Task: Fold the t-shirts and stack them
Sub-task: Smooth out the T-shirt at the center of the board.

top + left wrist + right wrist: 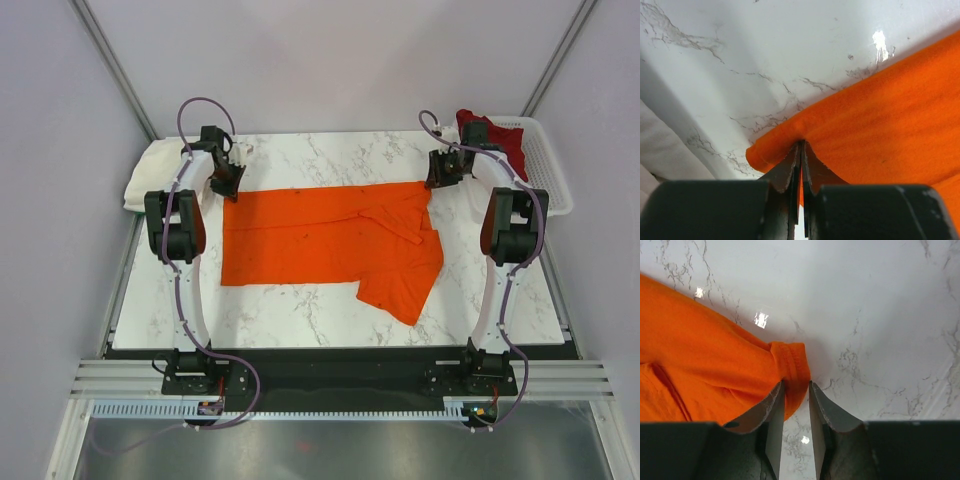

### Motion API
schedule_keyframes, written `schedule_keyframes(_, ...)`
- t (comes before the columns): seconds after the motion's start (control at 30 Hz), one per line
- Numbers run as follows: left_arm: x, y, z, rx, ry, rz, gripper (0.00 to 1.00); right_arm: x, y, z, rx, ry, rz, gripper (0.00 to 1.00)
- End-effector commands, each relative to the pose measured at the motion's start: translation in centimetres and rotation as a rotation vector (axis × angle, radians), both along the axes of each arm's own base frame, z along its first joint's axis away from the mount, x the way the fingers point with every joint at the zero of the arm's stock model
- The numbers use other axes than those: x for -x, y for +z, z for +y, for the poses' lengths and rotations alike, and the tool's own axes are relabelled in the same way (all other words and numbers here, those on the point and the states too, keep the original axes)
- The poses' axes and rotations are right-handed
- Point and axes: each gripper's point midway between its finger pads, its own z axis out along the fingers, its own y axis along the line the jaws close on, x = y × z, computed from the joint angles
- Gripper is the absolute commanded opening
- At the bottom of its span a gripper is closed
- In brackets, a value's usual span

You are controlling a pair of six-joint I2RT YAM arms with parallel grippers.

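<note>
The bright orange t-shirt (320, 235) lies flat across the marble table (330, 310), with a sleeve folded over on its right part. My left gripper (229, 186) is at the shirt's far left corner. In the left wrist view that gripper (801, 145) is shut on the orange shirt's (880, 115) edge. My right gripper (441, 176) is at the far right corner. In the right wrist view it (796, 385) stands open, and the hemmed corner of the orange shirt (705, 365) lies loosely between its fingers. A dark red t-shirt (490, 135) sits in the basket. A cream-white t-shirt (150, 175) lies folded at the far left.
The white mesh basket (555, 190) stands at the table's far right corner. The cream cloth (660, 145) lies just left of the left gripper. Grey walls close in both sides. Bare marble (880, 315) lies to the right of the right gripper.
</note>
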Motion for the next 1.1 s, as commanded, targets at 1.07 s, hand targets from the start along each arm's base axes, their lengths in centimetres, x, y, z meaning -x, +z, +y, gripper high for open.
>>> schedule_keyframes(1.07, 0.4, -1.5, 1.5, -0.092, -0.023, 0.016, 0.05, -2.2, 2.9, -3.4, 0.101, -0.095, -0.085, 0.0)
